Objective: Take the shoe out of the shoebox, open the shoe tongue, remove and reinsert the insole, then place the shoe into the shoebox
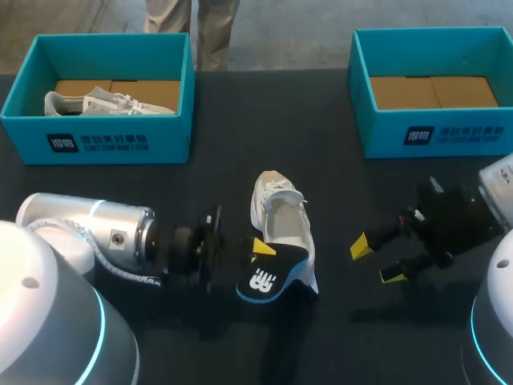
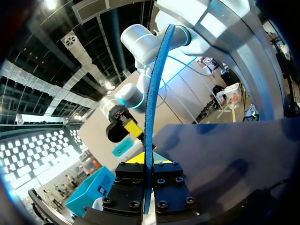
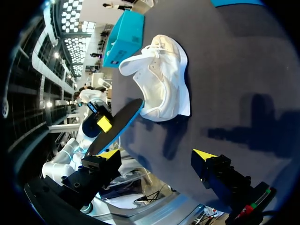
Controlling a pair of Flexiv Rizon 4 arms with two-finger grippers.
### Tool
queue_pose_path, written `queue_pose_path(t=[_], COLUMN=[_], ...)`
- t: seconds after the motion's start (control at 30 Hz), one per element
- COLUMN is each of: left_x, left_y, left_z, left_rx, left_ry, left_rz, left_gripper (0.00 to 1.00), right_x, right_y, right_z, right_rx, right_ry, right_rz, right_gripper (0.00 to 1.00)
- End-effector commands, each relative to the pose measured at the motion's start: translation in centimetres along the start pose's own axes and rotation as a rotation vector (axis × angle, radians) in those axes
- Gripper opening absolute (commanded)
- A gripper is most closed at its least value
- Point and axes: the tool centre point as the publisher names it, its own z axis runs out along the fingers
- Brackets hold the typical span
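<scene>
Pinching the insole (image 1: 268, 282) from both sides, L jaws are closed narrow on it, well above the desk (image 1: 337, 184) at the heel end of the white shoe (image 1: 280, 212); can't tell if insole & shoe touch. From the L wrist view the insole (image 2: 152, 108) stands edge-on & upright betw. the two yellow tips. It's dark w/ a blue rim & a white logo on the side facing the head cam. The white shoe lies on the desk near the middle, outside both boxes, toe toward the far side, laces loose, opening facing up. R jaws hang wide apart w/ nothing betw. them, to the shoe's right & clear of it. Left shoebox (image 1: 96, 140) at the far left holds a second pale shoe (image 1: 104, 103); right shoebox (image 1: 433, 132) at the far right shows its brown cardboard floor.
</scene>
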Motion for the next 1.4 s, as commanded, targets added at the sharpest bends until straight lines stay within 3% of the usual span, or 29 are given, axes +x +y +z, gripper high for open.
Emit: queue_pose_path(t=[0.03,0.83,1.4], left_x=[0.9,0.4,0.1], left_y=[-0.2,0.9,1.7], left_z=[0.5,1.3,1.2], left_rx=[-0.005,-0.052,-0.045], left_ry=[-0.016,-0.059,-0.051], left_rz=[0.022,-0.018,-0.022], left_gripper=[0.00,0.00,0.00], right_x=[-0.3,-0.2,0.6], right_y=[-0.4,-0.2,2.0], right_z=[0.3,0.3,3.3], right_rx=[-0.010,-0.007,0.035], right_ry=[0.006,0.015,0.047], right_rz=[-0.001,-0.002,0.006], right_gripper=[1.00,1.00,1.00])
